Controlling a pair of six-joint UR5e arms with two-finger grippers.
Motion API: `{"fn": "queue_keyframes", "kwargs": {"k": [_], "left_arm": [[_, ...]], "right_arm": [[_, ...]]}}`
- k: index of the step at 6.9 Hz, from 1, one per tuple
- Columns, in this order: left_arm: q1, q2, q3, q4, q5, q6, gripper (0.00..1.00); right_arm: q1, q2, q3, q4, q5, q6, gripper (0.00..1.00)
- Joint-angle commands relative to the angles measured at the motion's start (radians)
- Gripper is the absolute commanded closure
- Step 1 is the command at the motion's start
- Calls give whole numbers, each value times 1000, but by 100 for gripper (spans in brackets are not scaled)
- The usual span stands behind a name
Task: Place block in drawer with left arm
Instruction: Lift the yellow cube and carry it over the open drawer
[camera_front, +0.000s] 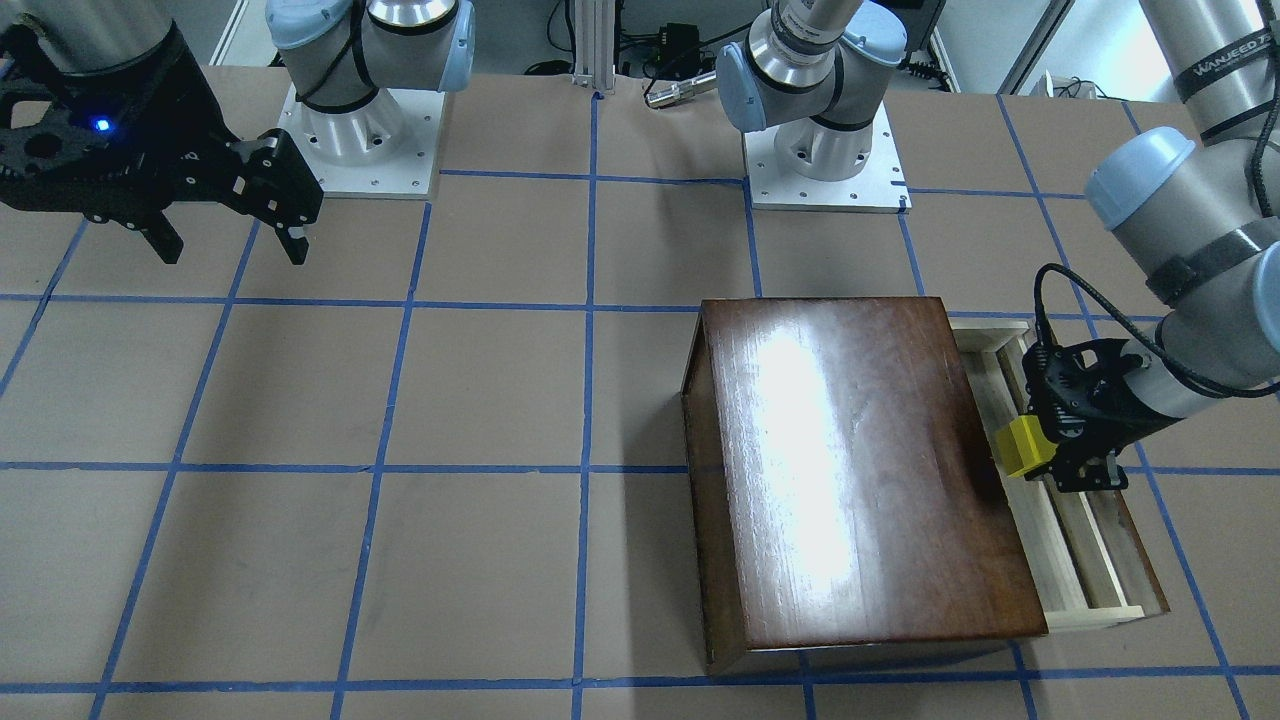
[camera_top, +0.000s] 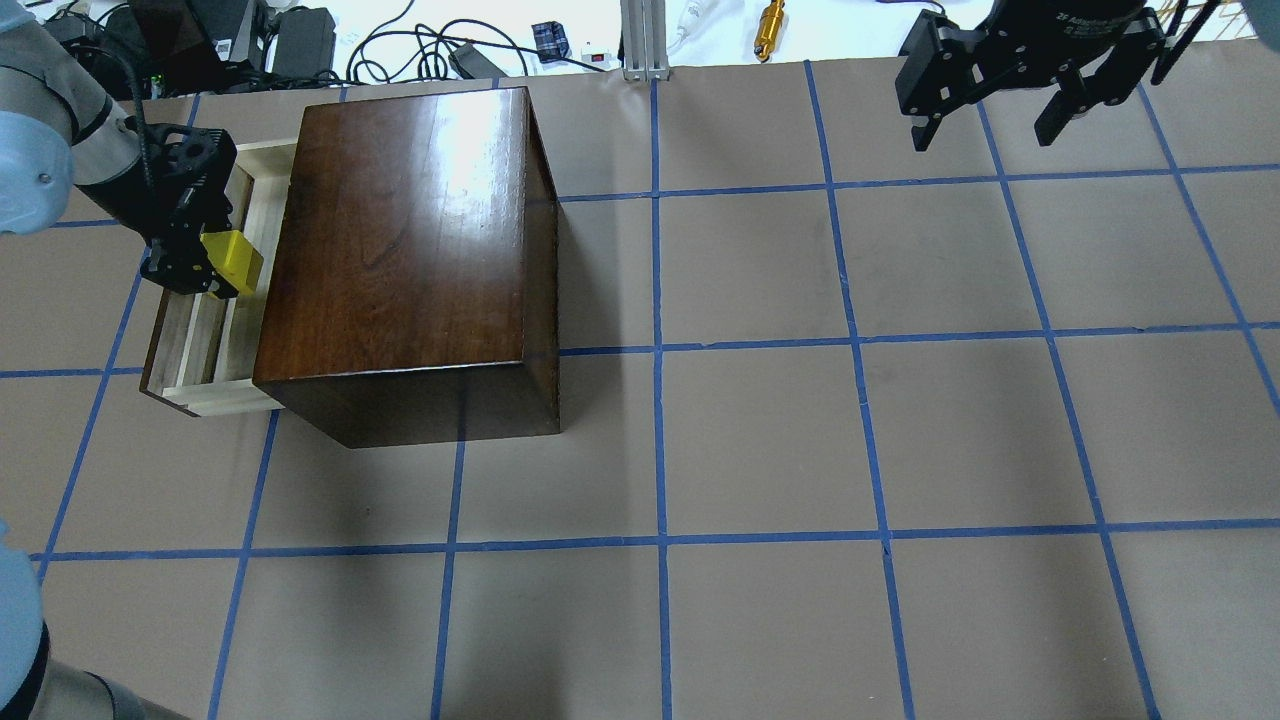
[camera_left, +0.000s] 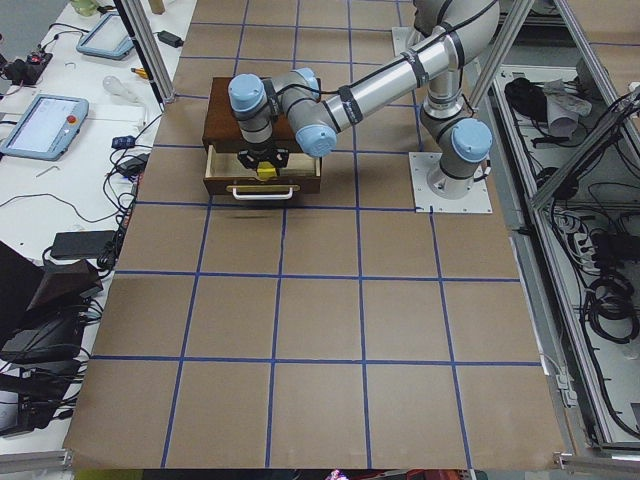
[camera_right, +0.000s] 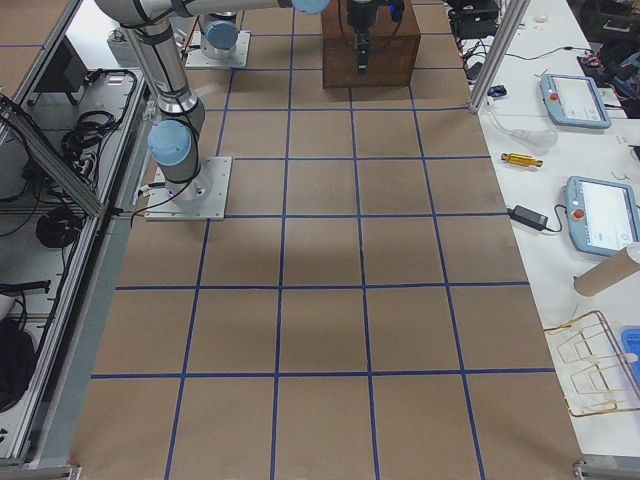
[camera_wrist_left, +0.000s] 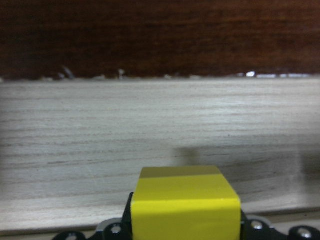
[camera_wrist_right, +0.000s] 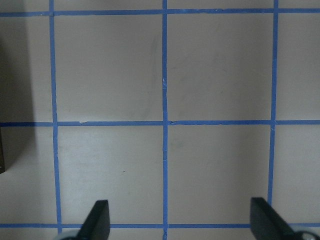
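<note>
Left arm's black gripper (camera_top: 212, 268) is clamped on the small yellow cube (camera_top: 234, 261), which hangs over the pulled-out pale-wood drawer tray (camera_top: 198, 352), close beside the glossy dark brown box (camera_top: 400, 220). Drawer floor looks straight below: lower, release.

I'm seeing the right gripper (camera_wrist_right: 182, 225) hanging over the table (camera_wrist_right: 220, 65), its fingers (camera_wrist_right: 98, 220) standing wide apart, blue tape lines (camera_wrist_right: 164, 75) crossing in a grid beneath them.
</note>
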Motion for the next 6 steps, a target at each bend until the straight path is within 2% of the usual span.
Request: {"fn": "queue_keyframes", "kwargs": {"k": [1,4,5,6], "left_arm": [[1,0,-6,10,-8,1,88],[-1,0,-14,6,-13,-7,87],[-1,0,-19,6,-13,-9,60],[1,-1,-19,-1,-16,-12,21]], "right_arm": [[0,-1,0,0,-2,0,0],[0,1,0,0,-2,0,0],[-1,-1,0,0,-2,0,0],[0,1,0,0,-2,0,0]]}}
